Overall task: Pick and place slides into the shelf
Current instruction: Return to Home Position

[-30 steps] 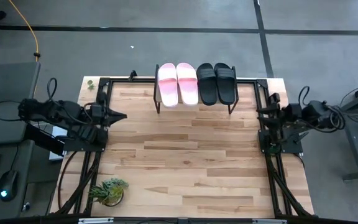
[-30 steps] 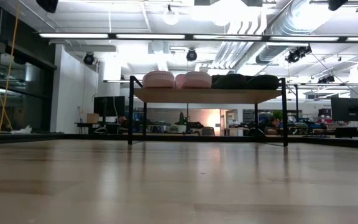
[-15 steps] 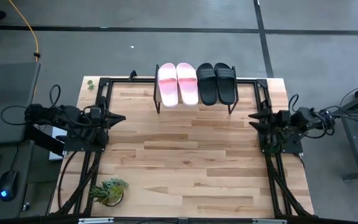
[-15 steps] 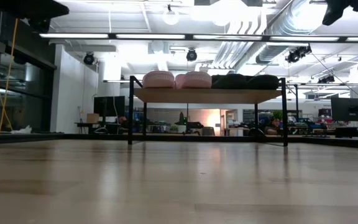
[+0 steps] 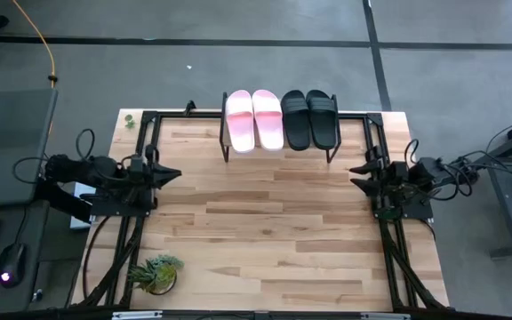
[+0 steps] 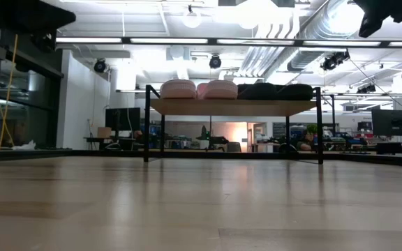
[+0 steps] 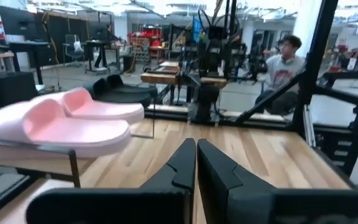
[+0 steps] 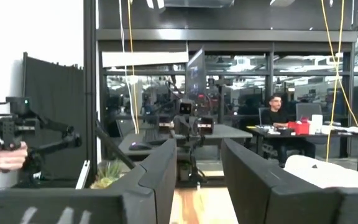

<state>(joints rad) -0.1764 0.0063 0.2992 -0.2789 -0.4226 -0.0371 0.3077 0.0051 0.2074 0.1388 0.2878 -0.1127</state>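
Nearest, by the front left corner of the plank-grained, light wood tabletop (image 5: 265,240), sits a small potted plant (image 5: 154,272) with spiky green leaves. Midway along the table, the left gripper (image 5: 172,172) hangs over the left edge. Its two dark, wedge-shaped fingers are pressed together with only a hairline seam between them, and they hold nothing. Opposite it, over the right edge, the right gripper (image 5: 354,174) points inward with its matte black fingers spread apart and empty.

At the far edge stands the shelf (image 6: 232,107), a pale wood board on thin black metal legs. All four slides lie side by side on top. The two pink slides (image 5: 254,119), smooth and rounded, touch each other on the left arm's side. The two matte black slides (image 5: 309,118), each with one wide strap, are on the right arm's side.

From table height only the slides' rounded ends show above the board and the straps cannot be made out. The arms there are cut to dark shapes at the upper corners. Beyond the table, a seated person (image 7: 283,62) is partly hidden by black frame bars.
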